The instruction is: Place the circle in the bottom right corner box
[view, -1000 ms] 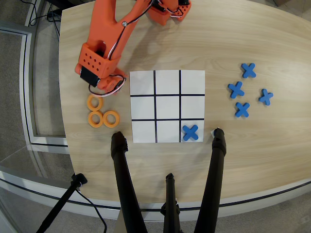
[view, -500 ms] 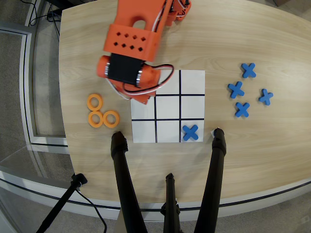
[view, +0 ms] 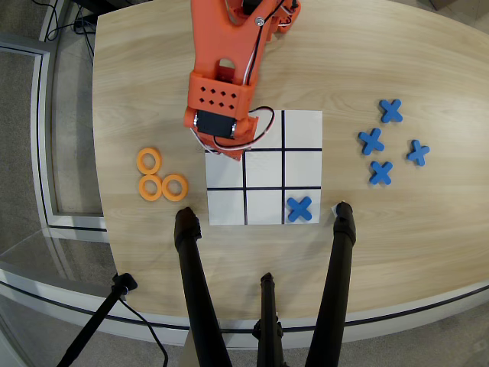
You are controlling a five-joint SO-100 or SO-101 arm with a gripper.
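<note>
Three flat orange rings lie on the wooden table left of the grid: one (view: pixel 140 160) above a pair (view: pixel 142 188) (view: pixel 184 186). A fourth ring is not visible. The white 3x3 paper grid (view: pixel 263 168) lies mid-table. A blue cross (view: pixel 300 208) sits in its corner cell at lower right in the overhead view. My orange arm reaches down from the top edge, and its gripper (view: pixel 221 147) hangs over the grid's upper-left corner cell and hides that cell. The wrist housing covers the fingers, so I cannot tell whether they are open or hold anything.
Several loose blue crosses (view: pixel 380 172) lie on the table right of the grid. Black tripod legs (view: pixel 191 260) (view: pixel 341 252) (view: pixel 266 306) rise over the table's near edge, below the grid. The table's left edge (view: pixel 99 153) runs close to the rings.
</note>
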